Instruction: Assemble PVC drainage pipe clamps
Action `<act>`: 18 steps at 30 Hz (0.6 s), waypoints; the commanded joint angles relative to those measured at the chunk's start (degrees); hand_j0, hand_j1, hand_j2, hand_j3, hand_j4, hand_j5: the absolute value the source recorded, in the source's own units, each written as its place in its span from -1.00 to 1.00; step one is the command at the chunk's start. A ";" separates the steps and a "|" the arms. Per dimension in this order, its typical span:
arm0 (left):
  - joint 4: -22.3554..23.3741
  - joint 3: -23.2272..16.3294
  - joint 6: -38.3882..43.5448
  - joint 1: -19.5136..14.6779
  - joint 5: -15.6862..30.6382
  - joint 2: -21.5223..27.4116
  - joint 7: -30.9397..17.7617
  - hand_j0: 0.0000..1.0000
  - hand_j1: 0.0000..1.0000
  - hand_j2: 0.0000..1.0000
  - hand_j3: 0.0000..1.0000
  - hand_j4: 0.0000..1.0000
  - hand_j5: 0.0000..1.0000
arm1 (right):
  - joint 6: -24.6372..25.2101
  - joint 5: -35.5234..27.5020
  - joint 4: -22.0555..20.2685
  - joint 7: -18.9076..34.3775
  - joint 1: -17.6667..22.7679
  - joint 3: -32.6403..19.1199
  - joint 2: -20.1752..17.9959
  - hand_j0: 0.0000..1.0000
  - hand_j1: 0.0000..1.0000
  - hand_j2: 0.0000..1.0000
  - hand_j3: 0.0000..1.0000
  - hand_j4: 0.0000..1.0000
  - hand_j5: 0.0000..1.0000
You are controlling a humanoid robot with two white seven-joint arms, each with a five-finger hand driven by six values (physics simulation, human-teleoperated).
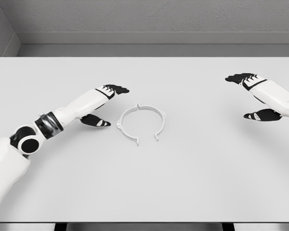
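Head view of a white table (144, 192) with a grey wall behind its far edge. Near the table's middle lie two thin white clamp halves: the left clamp half (126, 123) and the right clamp half (156, 118), set facing one another to form a nearly closed ring. Their ends almost meet at the far side; at the near side a gap separates them. Nothing lies between the ring and either hand. The left hand (102, 106) hovers just beside the ring's left edge, fingers spread, thumb low, grasping nothing; contact with the ring is not evident. The right hand (255, 96) is well apart at the right, likewise spread and empty.
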 commanded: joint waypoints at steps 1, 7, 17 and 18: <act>-0.01 0.04 0.05 0.00 0.35 -1.02 0.03 1.00 1.00 1.00 1.00 1.00 1.00 | 0.16 -0.43 0.02 0.02 0.00 -0.01 -0.04 1.00 1.00 1.00 1.00 1.00 1.00; 0.07 0.04 0.05 0.00 0.00 -1.29 0.03 1.00 1.00 1.00 1.00 1.00 1.00 | 0.16 -0.43 0.02 -0.07 0.00 -0.01 -0.04 1.00 1.00 1.00 1.00 1.00 1.00; 0.16 0.04 0.05 0.09 -0.09 -2.08 -0.06 1.00 1.00 1.00 1.00 1.00 1.00 | 0.16 -0.43 -0.06 -0.06 0.00 0.07 -0.04 1.00 1.00 1.00 1.00 1.00 1.00; 0.07 -0.05 0.05 0.09 -0.09 -2.16 -0.06 1.00 1.00 1.00 1.00 1.00 1.00 | 0.16 -0.43 -0.06 -0.07 0.00 0.07 -0.04 1.00 1.00 1.00 1.00 1.00 1.00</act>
